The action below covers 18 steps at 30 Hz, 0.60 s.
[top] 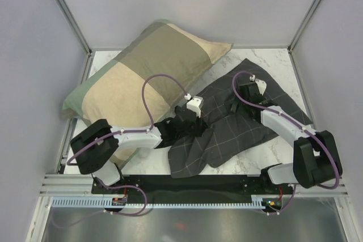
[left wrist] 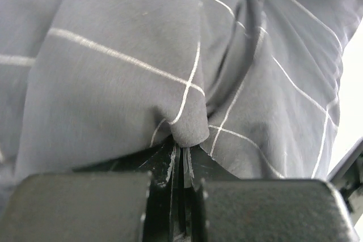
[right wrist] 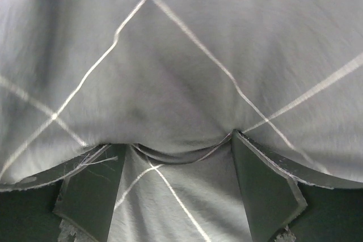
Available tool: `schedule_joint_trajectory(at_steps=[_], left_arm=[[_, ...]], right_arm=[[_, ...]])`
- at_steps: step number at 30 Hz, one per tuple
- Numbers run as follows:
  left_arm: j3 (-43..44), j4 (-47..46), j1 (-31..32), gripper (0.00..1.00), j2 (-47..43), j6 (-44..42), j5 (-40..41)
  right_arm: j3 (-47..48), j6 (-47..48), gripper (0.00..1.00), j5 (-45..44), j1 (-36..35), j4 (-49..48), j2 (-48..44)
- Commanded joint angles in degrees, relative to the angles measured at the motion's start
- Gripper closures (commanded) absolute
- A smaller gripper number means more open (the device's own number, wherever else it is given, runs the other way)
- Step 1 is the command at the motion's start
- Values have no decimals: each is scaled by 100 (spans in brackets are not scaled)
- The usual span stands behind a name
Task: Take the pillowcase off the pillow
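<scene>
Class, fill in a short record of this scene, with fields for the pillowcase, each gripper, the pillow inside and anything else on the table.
pillowcase: dark grid-check, crumpled on the marble table
left gripper: shut on a fold of the pillowcase
right gripper: open, fabric between its fingers
inner pillow: not visible
olive-and-tan pillow: back left, beside the pillowcase

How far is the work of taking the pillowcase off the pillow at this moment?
Done: nothing certain; no cream pillow shows outside the pillowcase, which lies crumpled on the table. In hand: the left jaws are shut on a fold of it; the right jaws stand open with cloth between them. Left: pulling the case away, if the pillow is inside, which I cannot tell.
</scene>
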<state>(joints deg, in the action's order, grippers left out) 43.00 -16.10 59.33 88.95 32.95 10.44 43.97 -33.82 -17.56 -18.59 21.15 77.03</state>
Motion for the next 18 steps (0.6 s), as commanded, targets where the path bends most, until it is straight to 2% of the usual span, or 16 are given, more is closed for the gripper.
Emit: schedule_joint_trajectory(at_steps=[1,7,12,13,14,15,17,18], left_arm=[[698,-95,184,98,658,-104,-735],[1744,-87,184,98,1554,-96,-1219],[2299,124,184,97,1731,-367,-1158],[2457,203,184,92,1723,-429,-1114],[2502,369,193,83,1627,-508,-1062],[2537,431,184,57,1556,-648,-1061],[2520,598,175,37,1180,-746,-642],[2485,764,175,23,995,-824,-500]], right_arm=[[330,191,16,122,399,-489,679],[972,411,17,279,1146,-559,1199],[930,692,16,683,1288,-612,612],[921,815,16,814,1279,-603,480],[912,920,16,964,1288,-577,227],[877,1035,16,1226,1270,-550,68],[859,1281,16,1194,1139,-411,-529],[825,1343,15,1098,1077,-349,-749]])
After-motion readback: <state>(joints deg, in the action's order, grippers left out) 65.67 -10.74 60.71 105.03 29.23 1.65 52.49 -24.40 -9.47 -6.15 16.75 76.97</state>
